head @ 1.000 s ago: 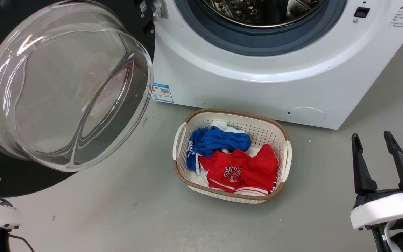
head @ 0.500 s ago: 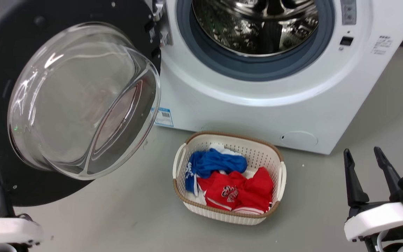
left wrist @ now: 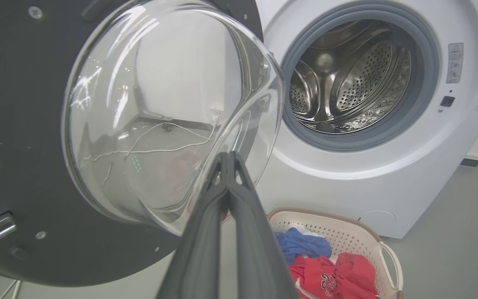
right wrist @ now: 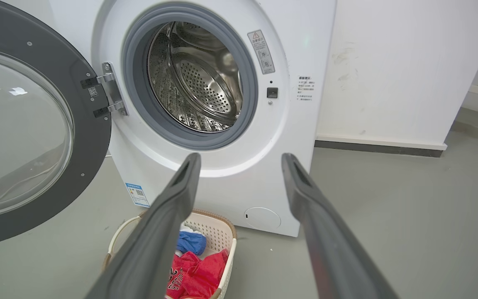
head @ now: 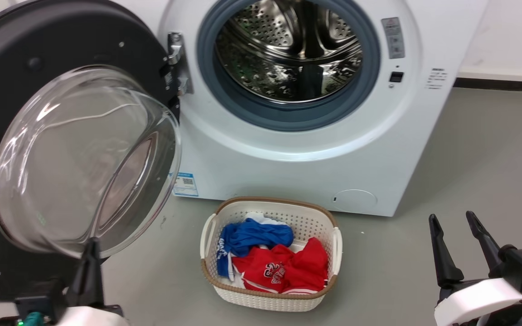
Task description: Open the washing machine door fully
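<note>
1. Grey floor point(head: 469, 149) under the white washing machine point(head: 288, 163).
2. The washing machine door point(head: 61, 31) hangs wide open, left side.
3. Left gripper point(left wrist: 227, 157) fingers together, empty; right gripper point(head: 451, 218) fingers apart.
4. Push the door softly, not its glass point(head: 84, 158).

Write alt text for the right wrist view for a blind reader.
A white washer stands with its round black door swung open at left, steel drum showing. In front, the open right hand partly hides a basket of clothes.
</note>
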`<state>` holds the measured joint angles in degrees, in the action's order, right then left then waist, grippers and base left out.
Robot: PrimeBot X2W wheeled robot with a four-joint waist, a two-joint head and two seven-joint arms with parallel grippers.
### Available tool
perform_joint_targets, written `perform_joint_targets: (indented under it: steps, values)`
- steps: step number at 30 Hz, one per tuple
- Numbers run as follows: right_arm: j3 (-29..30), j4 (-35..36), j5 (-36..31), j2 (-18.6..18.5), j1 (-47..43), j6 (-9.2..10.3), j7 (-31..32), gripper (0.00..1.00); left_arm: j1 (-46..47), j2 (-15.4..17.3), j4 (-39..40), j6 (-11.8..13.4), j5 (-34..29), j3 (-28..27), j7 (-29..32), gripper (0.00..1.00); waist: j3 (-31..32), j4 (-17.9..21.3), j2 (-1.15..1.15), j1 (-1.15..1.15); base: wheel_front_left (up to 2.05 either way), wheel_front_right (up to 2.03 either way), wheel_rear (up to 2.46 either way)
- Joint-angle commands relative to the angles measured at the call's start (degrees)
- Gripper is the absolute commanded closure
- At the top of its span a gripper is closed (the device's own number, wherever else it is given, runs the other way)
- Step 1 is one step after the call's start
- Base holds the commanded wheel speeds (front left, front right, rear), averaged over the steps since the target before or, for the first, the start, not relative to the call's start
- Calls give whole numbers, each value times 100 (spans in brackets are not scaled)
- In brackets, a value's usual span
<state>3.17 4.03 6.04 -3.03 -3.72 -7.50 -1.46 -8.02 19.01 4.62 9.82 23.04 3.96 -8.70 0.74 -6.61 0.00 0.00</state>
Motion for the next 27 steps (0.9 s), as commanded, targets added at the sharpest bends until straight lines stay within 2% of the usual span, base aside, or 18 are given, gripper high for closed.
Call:
perform_joint_targets:
  steps: [1,7,8,9,10,12,13,18,27]
  values:
    - [-7,-14,21,15,-28,1,9,0,-1,-30,55,-28,-91,139,47,100,55,159,0,0,0,0,0]
    - [-18,-79,20,17,24,1,20,0,215,-170,32,-203,-203,610,124,100,109,524,0,0,0,0,0]
    - [-19,-92,19,17,29,1,18,0,256,-189,-7,-227,-202,662,126,89,117,582,0,0,0,0,0]
    - [-30,-101,16,18,39,0,16,0,288,-215,-38,-246,-197,698,116,68,123,647,0,0,0,0,0]
    - [-19,-110,23,18,46,1,5,0,334,-239,-80,-261,-198,736,111,55,127,697,0,0,0,0,0]
    - [-13,-132,27,18,46,1,-4,0,395,-264,-169,-266,-210,797,136,12,136,802,0,0,0,0,0]
    - [-28,-143,28,17,43,1,-11,0,430,-265,-211,-268,-217,806,127,0,141,851,0,0,0,0,0]
    - [-75,-210,57,19,24,0,-87,0,490,-222,-407,-225,-245,828,123,0,147,1041,0,0,0,0,0]
    - [-206,-355,88,3,155,1,-169,0,535,-175,-523,-98,-342,817,78,0,112,1046,0,0,0,0,0]
